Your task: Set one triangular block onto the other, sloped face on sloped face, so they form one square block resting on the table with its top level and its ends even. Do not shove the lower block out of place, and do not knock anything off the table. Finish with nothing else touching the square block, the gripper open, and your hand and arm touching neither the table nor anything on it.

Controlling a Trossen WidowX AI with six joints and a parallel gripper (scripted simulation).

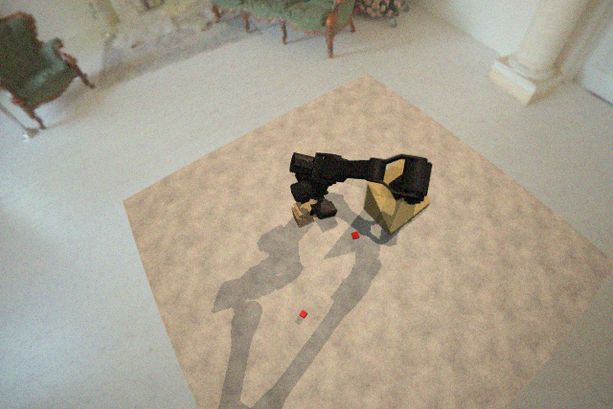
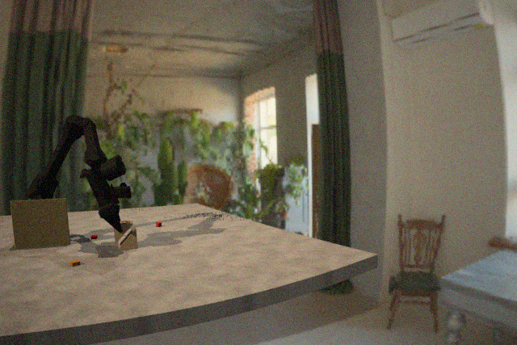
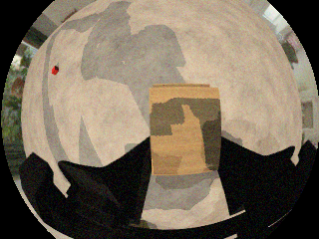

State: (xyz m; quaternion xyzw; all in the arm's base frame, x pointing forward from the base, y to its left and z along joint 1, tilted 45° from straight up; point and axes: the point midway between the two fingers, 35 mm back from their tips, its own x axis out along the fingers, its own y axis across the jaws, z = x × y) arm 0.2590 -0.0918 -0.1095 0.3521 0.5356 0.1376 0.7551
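My gripper (image 1: 311, 203) (image 2: 119, 229) (image 3: 184, 154) is shut on one tan triangular block (image 2: 118, 237) (image 3: 181, 136), with a finger on either side of it. The other triangular block (image 2: 132, 242) stands on the table (image 1: 420, 320) (image 2: 250, 266), right under the held one. In the exterior view their slopes face each other, with a pale slanted strip between them; I cannot tell whether they touch all along. In the wrist view only a thin edge shows beyond the held block's far end. The fingers hide part of the pair.
A large yellowish wedge-shaped block (image 1: 376, 204) (image 2: 39, 224) stands near the arm's base, under the arm in the top view. Two small red cubes (image 1: 355, 235) (image 1: 303, 313) (image 2: 94, 237) (image 2: 158, 224) lie on the table. A small orange block (image 2: 75, 262) lies nearer the exterior camera.
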